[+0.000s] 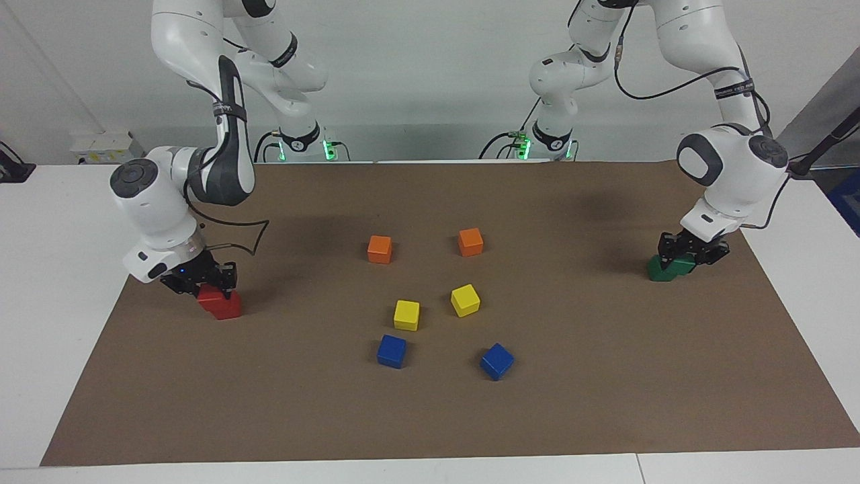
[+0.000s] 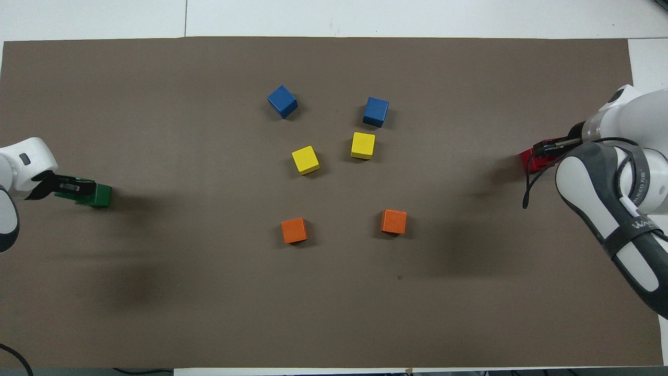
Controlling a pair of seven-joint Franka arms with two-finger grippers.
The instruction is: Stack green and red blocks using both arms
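My right gripper (image 1: 213, 288) is a little above the mat, toward the right arm's end of the table. Its fingers straddle a red block (image 1: 209, 296) that sits askew against a second red block (image 1: 228, 309). In the overhead view only a red corner (image 2: 531, 159) shows beside that gripper (image 2: 548, 146). My left gripper (image 1: 685, 259) is down at the left arm's end, fingers around a dark green block (image 1: 684, 267) that touches a second green block (image 1: 658, 270). From overhead, green (image 2: 98, 196) shows at this gripper's (image 2: 73, 187) tip. I cannot tell whether either pair is stacked or side by side.
In the middle of the brown mat (image 1: 605, 376) lie two orange cubes (image 1: 379, 249) (image 1: 470, 241) nearest the robots, then two yellow cubes (image 1: 406, 314) (image 1: 465, 300), then two blue cubes (image 1: 392, 351) (image 1: 496, 361). White table borders the mat.
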